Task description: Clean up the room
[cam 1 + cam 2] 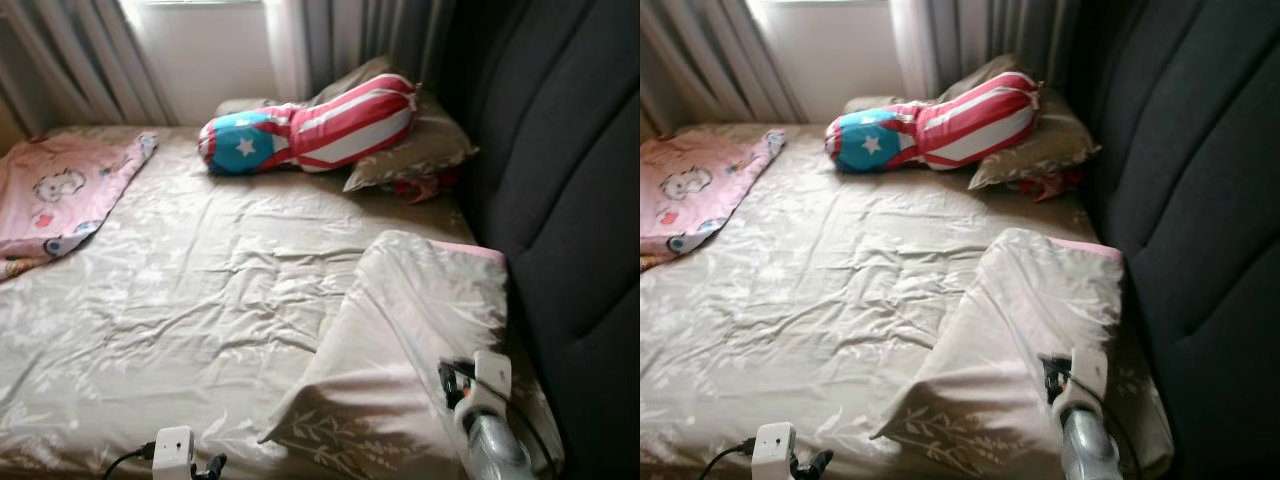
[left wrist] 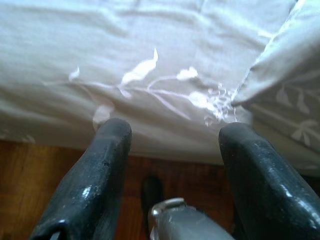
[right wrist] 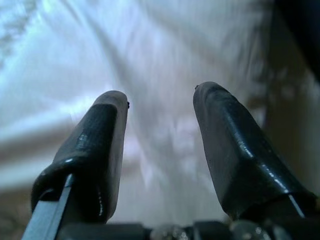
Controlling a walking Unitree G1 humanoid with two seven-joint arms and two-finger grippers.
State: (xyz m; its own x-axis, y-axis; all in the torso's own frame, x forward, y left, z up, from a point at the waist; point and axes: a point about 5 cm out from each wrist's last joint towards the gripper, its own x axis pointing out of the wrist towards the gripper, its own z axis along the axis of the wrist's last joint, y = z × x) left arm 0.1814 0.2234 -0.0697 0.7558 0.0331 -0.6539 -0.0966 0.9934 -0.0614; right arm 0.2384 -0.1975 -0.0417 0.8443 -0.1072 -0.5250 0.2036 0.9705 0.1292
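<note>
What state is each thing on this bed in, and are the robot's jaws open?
Bedsheet: wrinkled, spread flat.
Beige pillow: lying askew near the headboard.
Striped star cushion: lying on its side.
Pink blanket: lying mostly flat at the bed's edge.
Left gripper: open, empty.
Right gripper: open, empty, over the pillow.

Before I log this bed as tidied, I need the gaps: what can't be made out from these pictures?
- Red item: mostly hidden under the grey pillow, head views; identity unclear.
- Pink blanket: cut off by the left edge.
- Right end effector: open over the pale folded pillow; blur hides whether it touches.
- Left end effector: open at the bed sheet edge; the floor below is dark.
</note>
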